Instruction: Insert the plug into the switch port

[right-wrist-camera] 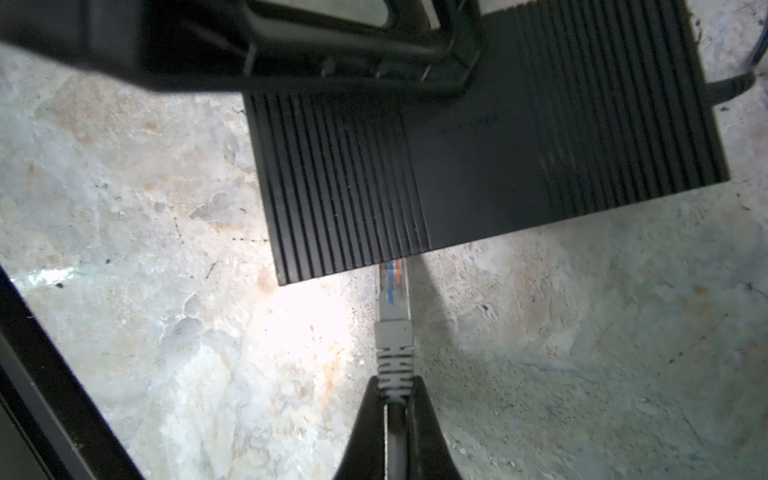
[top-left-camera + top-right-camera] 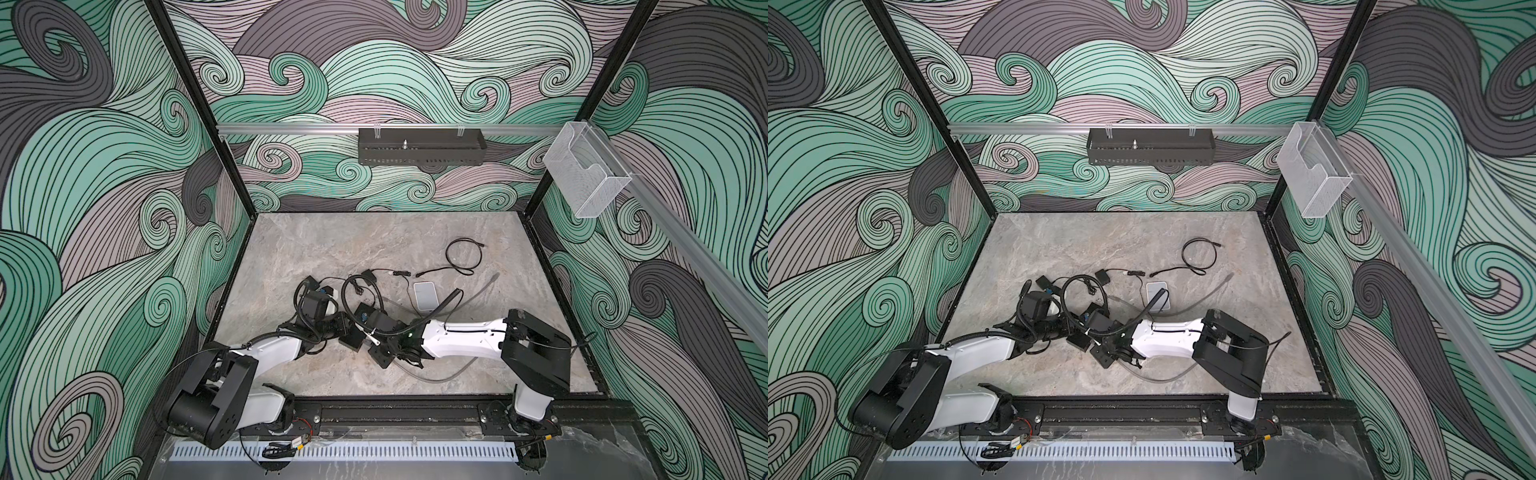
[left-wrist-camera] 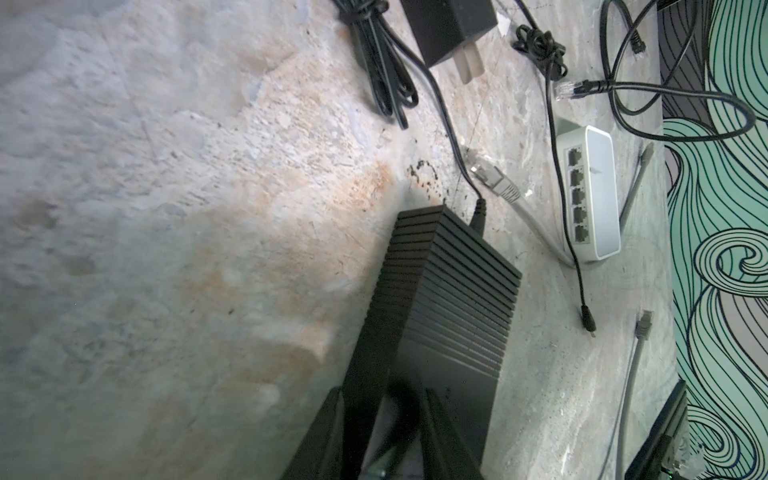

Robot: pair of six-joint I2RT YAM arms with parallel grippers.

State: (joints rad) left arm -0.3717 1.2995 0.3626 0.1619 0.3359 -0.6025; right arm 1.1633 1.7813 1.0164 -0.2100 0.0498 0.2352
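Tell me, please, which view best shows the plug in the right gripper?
Right wrist: the plug is central, tip at the black switch. In both top views the right arm hides it; the left wrist view lacks it.

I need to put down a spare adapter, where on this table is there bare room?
Bare: the far strip of the table along the back wall, and the far left corner. Crowded: the middle, around the white switch, black switch and loose cables.
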